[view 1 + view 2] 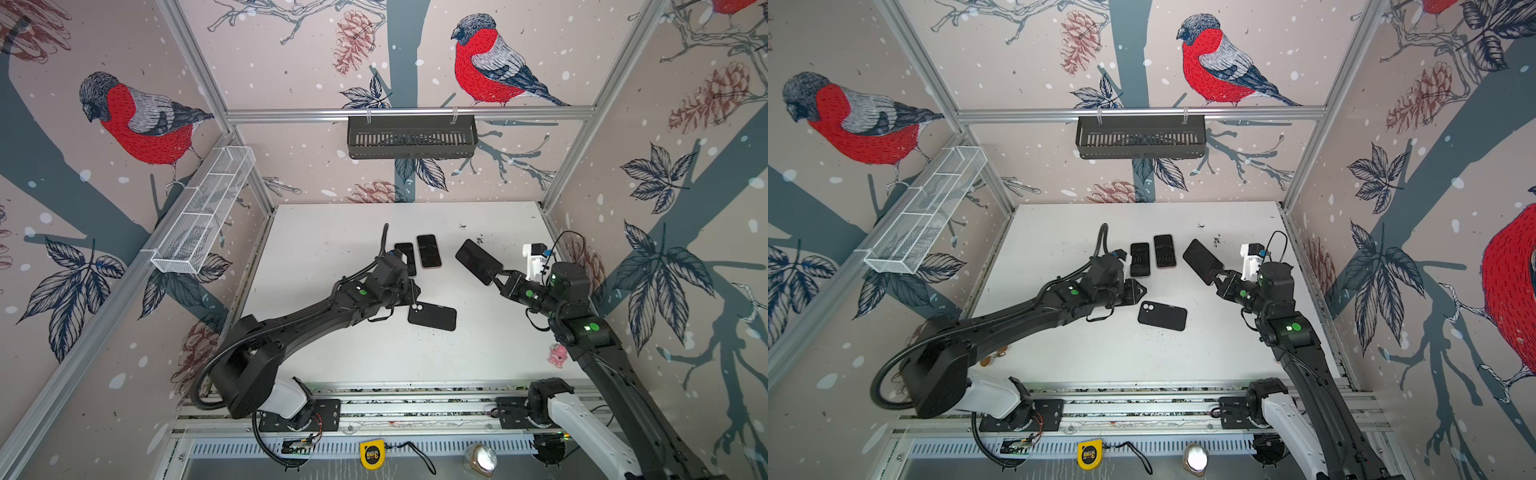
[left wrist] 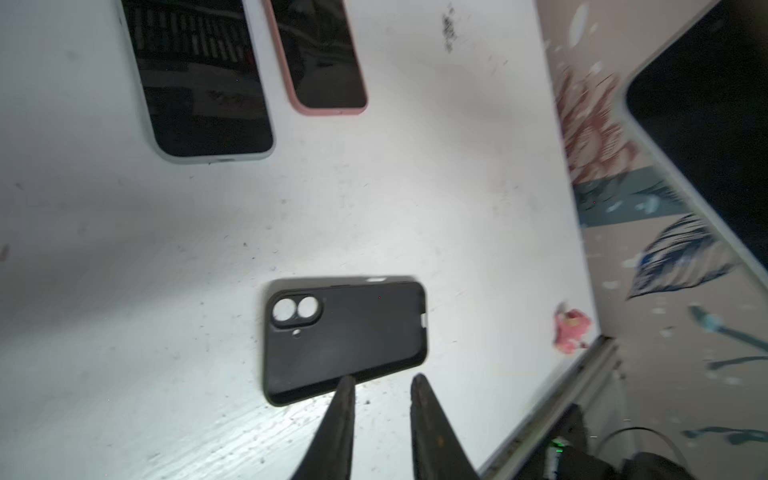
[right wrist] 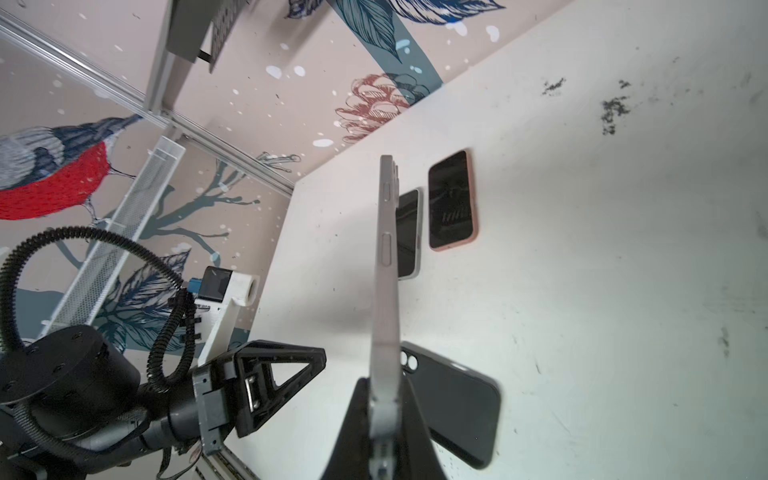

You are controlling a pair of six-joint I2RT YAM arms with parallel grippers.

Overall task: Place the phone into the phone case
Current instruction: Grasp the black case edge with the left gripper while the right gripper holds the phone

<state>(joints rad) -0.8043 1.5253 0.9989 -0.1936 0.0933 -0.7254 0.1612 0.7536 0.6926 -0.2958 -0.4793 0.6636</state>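
On the white table (image 1: 324, 257), near its centre in both top views, the black phone case (image 1: 432, 318) (image 1: 1162, 316) lay flat, with its camera cut-outs at the end nearest the left gripper (image 2: 382, 378). The fingers of that gripper stood a little apart with nothing between them. One fingertip (image 2: 345, 384) overlapped the long edge of the case in the left wrist view; contact could not be determined. The right gripper (image 1: 492, 279) was clamped on one short end of the phone (image 1: 478, 261) (image 1: 1202, 261) and held it clear of the table, well apart from the case. In the right wrist view the phone (image 3: 387, 249) appeared edge-on, with its side buttons visible. Two further phones lay side by side at the back of the table, screens up: one in a pale grey case (image 2: 199, 83) and one in a pink case (image 2: 320, 54)
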